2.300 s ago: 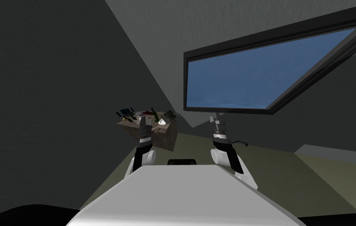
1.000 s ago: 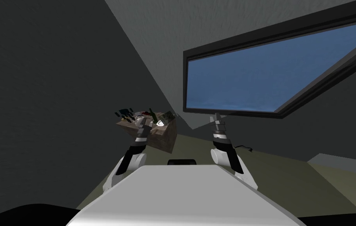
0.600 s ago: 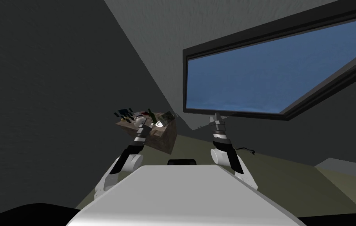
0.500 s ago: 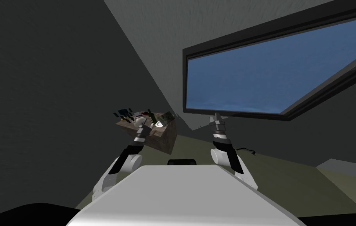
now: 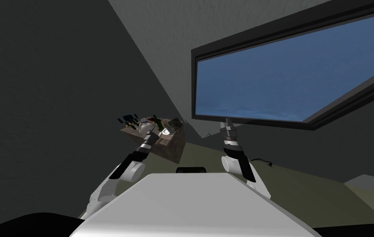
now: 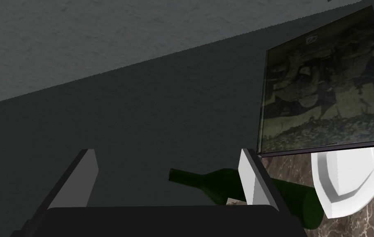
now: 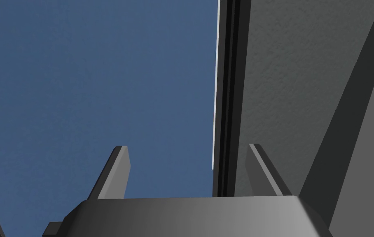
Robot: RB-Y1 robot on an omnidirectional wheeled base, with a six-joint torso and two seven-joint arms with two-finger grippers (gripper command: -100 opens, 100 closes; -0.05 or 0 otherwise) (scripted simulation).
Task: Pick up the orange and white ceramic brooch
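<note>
A small brown marbled table [image 5: 173, 149] stands in the room's corner with several small things on top, too small to tell apart in the head view. My left gripper [image 5: 151, 131] is in front of the table, open [image 6: 169, 177] with nothing between its fingers. Past one fingertip [image 6: 251, 175] a dark green bottle [image 6: 299, 201] lies on its side on the marbled top [image 6: 289, 166]. A small pale scrap [image 6: 233, 201] peeks out by the bottle; I cannot tell what it is. My right gripper [image 5: 226, 122] is raised before the window, open [image 7: 186, 173] and empty.
A white angular dish [image 6: 349, 181] lies beside the bottle, and a dark framed picture [image 6: 326, 86] stands behind it. Dark small objects [image 5: 129, 119] crowd the table's left end. Grey walls close the corner behind. A black cable [image 5: 261, 161] lies on the floor to the right.
My left arm has moved, still short of the table, its elbow swinging out to the left. The head view has shifted slightly. The right arm has held still.
</note>
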